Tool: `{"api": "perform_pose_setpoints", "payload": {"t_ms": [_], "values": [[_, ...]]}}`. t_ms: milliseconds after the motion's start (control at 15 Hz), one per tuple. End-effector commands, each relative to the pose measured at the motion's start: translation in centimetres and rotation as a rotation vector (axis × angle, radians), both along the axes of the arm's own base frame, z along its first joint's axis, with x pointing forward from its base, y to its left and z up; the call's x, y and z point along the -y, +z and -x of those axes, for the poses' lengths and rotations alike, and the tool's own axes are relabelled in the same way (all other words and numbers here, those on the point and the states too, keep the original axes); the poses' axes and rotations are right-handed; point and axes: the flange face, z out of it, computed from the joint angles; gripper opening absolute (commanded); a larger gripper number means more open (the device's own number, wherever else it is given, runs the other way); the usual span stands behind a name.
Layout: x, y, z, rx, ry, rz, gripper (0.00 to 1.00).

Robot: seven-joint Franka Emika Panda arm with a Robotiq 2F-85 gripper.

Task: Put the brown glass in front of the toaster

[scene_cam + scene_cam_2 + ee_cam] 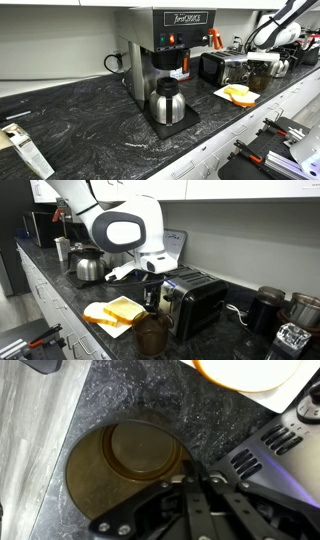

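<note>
The claw (195, 485) sits over the rim of the brown glass (118, 468). It is clenched on that rim. The glass stands upright on the table (140, 395), just in front of the toaster (198, 302), which suggests placement is nearly complete.

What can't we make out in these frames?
- Contact point of the end effector: in the wrist view, its own linkages cover the fingertips at the brown glass rim.
- Glass base: in an exterior view, dark and at the bottom edge; resting or lifted unclear.
- Fine detail of the glass near the toaster: in an exterior view, too small.
</note>
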Motion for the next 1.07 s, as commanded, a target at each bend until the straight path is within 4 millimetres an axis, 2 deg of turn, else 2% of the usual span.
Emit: {"api": "perform_pose_setpoints", "payload": {"t_ms": [0,67,133,267,533,667,867,1000], "values": [[-0.1,-0.6,0.6,0.004,0.011,-0.032,0.01],[-0.1,-0.8,0.7,-0.003,0.011,-0.042,0.03],[-0.2,-0.9,0.8,-0.006,0.013,-0.051,0.3],[0.1,-0.7,0.8,-0.006,0.022,-0.049,0.36],[0.1,0.5,0.5,0.006,0.046,-0.041,0.65],[-0.4,1.8,0.4,0.026,0.077,-0.044,0.79],[-1.6,4.9,0.7,0.074,0.141,-0.07,1.0],[-2.3,7.1,1.4,0.095,0.171,-0.092,1.0]]}}
